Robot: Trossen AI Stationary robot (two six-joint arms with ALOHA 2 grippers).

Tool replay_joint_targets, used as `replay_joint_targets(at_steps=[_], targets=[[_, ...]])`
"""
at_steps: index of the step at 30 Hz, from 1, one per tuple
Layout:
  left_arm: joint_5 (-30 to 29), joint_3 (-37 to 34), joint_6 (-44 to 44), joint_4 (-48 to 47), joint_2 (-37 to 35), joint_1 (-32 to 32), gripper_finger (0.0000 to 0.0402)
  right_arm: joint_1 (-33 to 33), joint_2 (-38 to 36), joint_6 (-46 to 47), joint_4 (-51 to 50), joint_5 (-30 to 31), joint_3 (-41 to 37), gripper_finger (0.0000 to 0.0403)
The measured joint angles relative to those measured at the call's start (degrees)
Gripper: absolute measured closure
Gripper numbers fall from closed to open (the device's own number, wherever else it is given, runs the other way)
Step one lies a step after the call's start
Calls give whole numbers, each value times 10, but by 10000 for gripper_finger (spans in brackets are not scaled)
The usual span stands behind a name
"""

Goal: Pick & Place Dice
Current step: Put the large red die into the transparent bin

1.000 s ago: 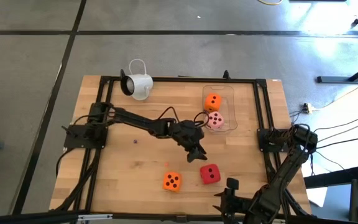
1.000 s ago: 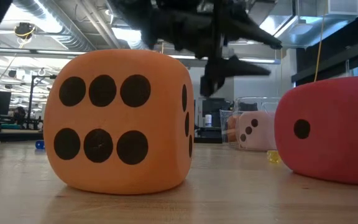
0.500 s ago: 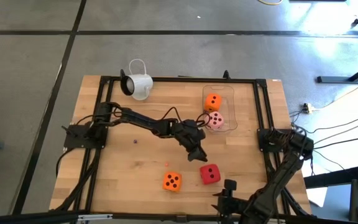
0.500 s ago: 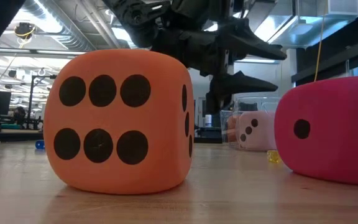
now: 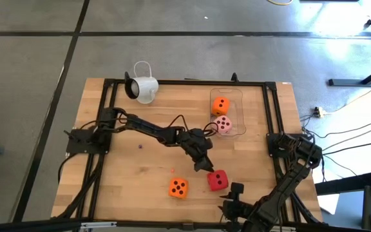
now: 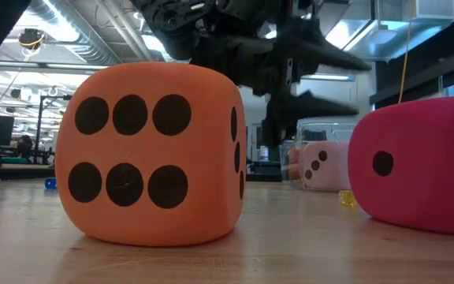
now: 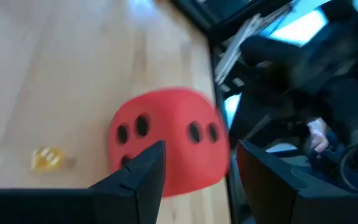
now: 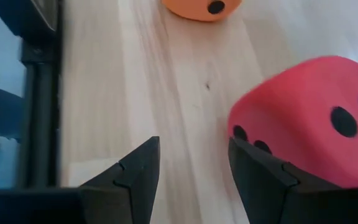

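A red die (image 5: 218, 180) rests on the wood table near its front edge, with an orange die (image 5: 178, 187) to its left. My left gripper (image 5: 206, 166) stands open just behind the red die (image 7: 166, 140), its fingers pointing at it without touching. My right gripper (image 5: 234, 191) is open close to the red die's near right side (image 8: 316, 124), also apart from it. A second orange die (image 5: 221, 105) and a pale pink die (image 5: 223, 124) sit in a clear container (image 5: 239, 113) at the back right.
A white mug lies at the table's far edge. A black frame (image 5: 108, 116) runs around the tabletop. A small yellow bit (image 7: 45, 158) lies on the wood near the red die. Bare wood (image 5: 134, 174) spreads at the near left.
My left gripper has come down and moved toward the table's near edge, closing on the red die, still open. My right gripper has sunk lower beside the red die. The dice have not moved.
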Motion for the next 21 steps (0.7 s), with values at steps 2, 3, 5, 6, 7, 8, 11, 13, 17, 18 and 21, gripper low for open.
replay_joint_targets(at_steps=[2,3,5,6,7,8,11,13,17,18,21], targets=[[-14,1,-5,5,11,1,210,0,0,2,-11,0,0,213],[-21,4,-8,4,16,2,210,0,0,2,-15,0,0,213],[-23,13,-10,1,28,6,210,-1,0,2,-20,0,0,213],[-24,23,-11,4,37,6,210,-1,0,2,-21,0,0,213],[-23,30,-11,5,43,7,210,-1,0,2,-22,0,0,213],[-21,37,-14,3,48,8,210,-2,0,2,-23,0,0,213],[-16,66,-15,-1,69,7,210,-2,0,2,-24,0,0,213],[-2,84,-15,-2,81,5,210,-2,0,2,-25,0,0,213],[20,114,0,-53,92,-4,209,-2,0,2,-27,0,-2,213],[21,117,11,-71,93,-7,209,-2,0,3,-27,0,-4,213],[20,122,24,-99,93,-13,204,-2,0,7,-28,-1,-14,213]])
